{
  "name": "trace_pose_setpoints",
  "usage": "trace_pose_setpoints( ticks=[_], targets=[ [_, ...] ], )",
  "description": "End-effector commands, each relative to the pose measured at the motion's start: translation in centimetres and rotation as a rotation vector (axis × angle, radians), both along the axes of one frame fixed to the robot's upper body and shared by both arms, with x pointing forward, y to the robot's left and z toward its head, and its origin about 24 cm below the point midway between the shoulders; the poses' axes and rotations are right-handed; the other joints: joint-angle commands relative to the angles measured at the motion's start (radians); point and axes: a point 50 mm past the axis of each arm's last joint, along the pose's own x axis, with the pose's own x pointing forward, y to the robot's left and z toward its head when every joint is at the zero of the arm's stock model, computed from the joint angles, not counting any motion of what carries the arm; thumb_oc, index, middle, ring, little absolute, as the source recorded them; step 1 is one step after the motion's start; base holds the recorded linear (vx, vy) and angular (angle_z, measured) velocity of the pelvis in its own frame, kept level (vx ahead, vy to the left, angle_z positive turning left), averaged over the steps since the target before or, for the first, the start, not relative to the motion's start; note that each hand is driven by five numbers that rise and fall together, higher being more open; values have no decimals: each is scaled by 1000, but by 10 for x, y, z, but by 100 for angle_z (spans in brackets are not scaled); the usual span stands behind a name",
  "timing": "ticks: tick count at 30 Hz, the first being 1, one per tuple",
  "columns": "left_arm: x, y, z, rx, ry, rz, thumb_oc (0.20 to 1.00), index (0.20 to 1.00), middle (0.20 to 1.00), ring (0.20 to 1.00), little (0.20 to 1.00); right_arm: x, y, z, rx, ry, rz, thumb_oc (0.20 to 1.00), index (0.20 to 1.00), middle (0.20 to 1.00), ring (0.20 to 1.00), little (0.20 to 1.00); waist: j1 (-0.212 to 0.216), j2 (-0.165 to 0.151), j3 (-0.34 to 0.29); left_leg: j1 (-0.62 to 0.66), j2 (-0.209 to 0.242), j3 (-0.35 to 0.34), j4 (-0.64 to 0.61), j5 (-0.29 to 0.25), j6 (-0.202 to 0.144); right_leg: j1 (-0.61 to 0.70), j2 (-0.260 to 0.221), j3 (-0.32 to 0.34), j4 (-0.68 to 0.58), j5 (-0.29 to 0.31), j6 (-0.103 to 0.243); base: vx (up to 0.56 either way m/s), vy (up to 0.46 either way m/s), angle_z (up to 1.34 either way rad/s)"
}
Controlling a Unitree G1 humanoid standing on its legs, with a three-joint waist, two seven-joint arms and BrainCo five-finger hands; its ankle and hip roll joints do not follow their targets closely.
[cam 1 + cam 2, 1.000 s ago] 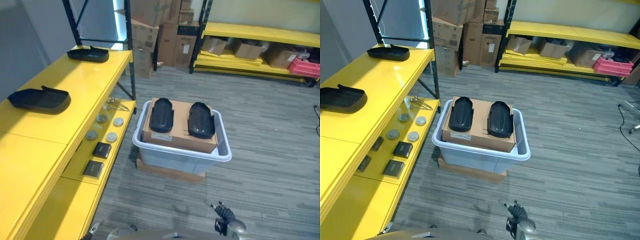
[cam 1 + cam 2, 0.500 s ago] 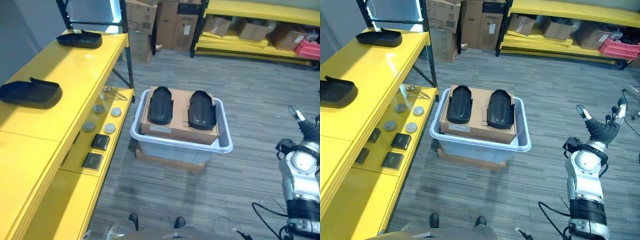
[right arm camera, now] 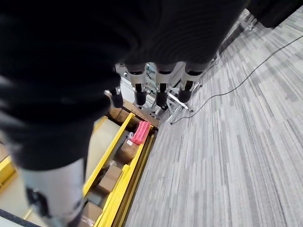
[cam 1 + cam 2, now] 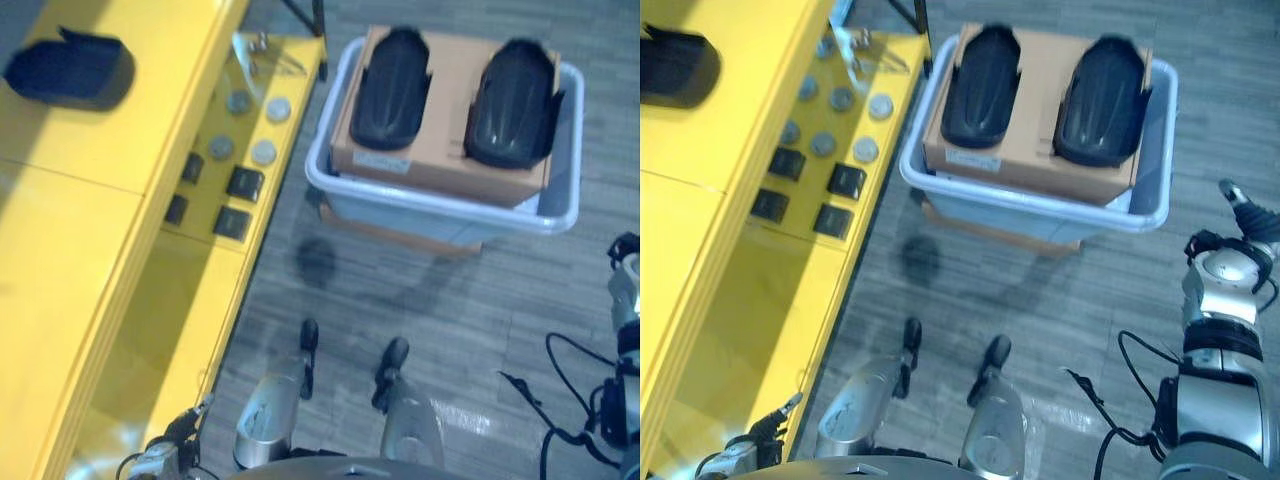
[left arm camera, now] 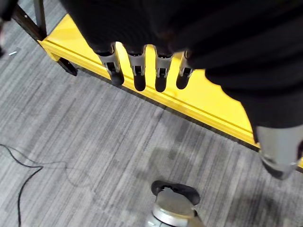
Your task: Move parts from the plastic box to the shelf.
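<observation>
Left hand [image 5: 147, 71]: fingers straight and relaxed in its wrist view, holding nothing, hanging over grey floor [image 5: 71, 142] beside the yellow edge of the shelf [image 5: 213, 109]. In the right eye view it sits at the bottom left corner of the frame.

Right hand [image 3: 158, 90]: fingers straight, loose, empty in its wrist view, pointing out over floor toward a far yellow rack [image 3: 123, 165] with boxes. In the right eye view the right hand [image 4: 1240, 215] is at the right edge, mid-height, well apart from the plastic box [image 4: 1040, 210].

Plastic box: pale, top centre-right of the eye views, on the floor. Inside it a cardboard box [image 4: 1030, 170], and on that two black parts side by side: left part [image 4: 980, 85], right part [image 4: 1098, 100]. Neither is touched by a hand.

Yellow shelf runs down the left side of the frame. Another black part [image 4: 68, 70] lies on its top level, upper left. Lower level [image 4: 200, 300] holds small round discs [image 4: 264, 152] and dark square pieces [image 4: 232, 222].
</observation>
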Motion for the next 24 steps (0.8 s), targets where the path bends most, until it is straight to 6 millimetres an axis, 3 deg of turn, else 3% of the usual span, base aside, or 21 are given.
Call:
trace_pose_setpoints(
  ticks=[1,8,13,16,19,20,21,22,24],
  targets=[
    [-7,15,3,16,-10,12,1000,1000,1000,1000,1000,2,9,32,-124,-86,60,1000,1000,1000,1000,1000,16,-24,-51,-75,60,-48,81,-7,-64,10,-42,31,35,-26,60,-34,24,-2],
    [-5,15,5,1,-19,12,1000,1000,1000,1000,1000,0,-1,50,-112,-144,40,1000,1000,1000,1000,1000,23,-9,-8,-115,57,-50,112,-5,-65,-39,-43,40,82,-39,53,-13,18,-1],
    [-13,19,4,4,-9,20,1000,1000,1000,1000,1000,3,4,71,-126,-235,72,1000,1000,1000,1000,1000,28,-3,3,-115,53,-53,108,-2,-65,-44,-43,41,91,-45,53,-4,45,1],
    [-20,21,3,-10,-5,22,1000,1000,1000,1000,1000,16,30,72,-167,-215,197,1000,1000,1000,1000,1000,23,-16,-5,-85,54,-46,88,-7,-65,-14,-35,42,67,-45,54,8,76,1],
    [-24,21,3,-17,-4,26,1000,1000,1000,1000,1000,20,49,49,-163,-150,263,1000,1000,1000,1000,1000,15,-33,-23,-47,57,-37,69,-15,-64,24,-31,41,38,-42,58,37,67,-1],
    [-29,20,1,-22,3,45,1000,1000,1000,1000,1000,19,61,14,-129,-61,320,1000,1000,1000,1000,1000,3,-51,-45,-11,61,-26,53,-23,-62,65,-27,41,8,-36,61,40,52,-1],
    [-29,20,1,-20,5,43,1000,1000,1000,1000,1000,18,61,13,-128,-60,319,1000,1000,1000,1000,1000,5,-51,-45,-8,61,-26,52,-23,-62,68,-27,40,6,-36,61,83,70,-1],
    [-34,19,0,-19,18,55,1000,1000,1000,1000,1000,12,72,-27,-60,30,364,1000,1000,1000,1000,1000,-9,-66,-69,28,66,-15,37,-31,-59,107,-23,42,-24,-29,66,76,41,-2],
    [-39,15,-2,-10,35,54,1000,1000,1000,1000,1000,-2,78,-65,-5,124,394,1000,1000,1000,1000,1000,-21,-79,-96,60,69,-2,17,-31,-55,142,-20,42,-56,-18,72,78,49,-6]
  ],
)
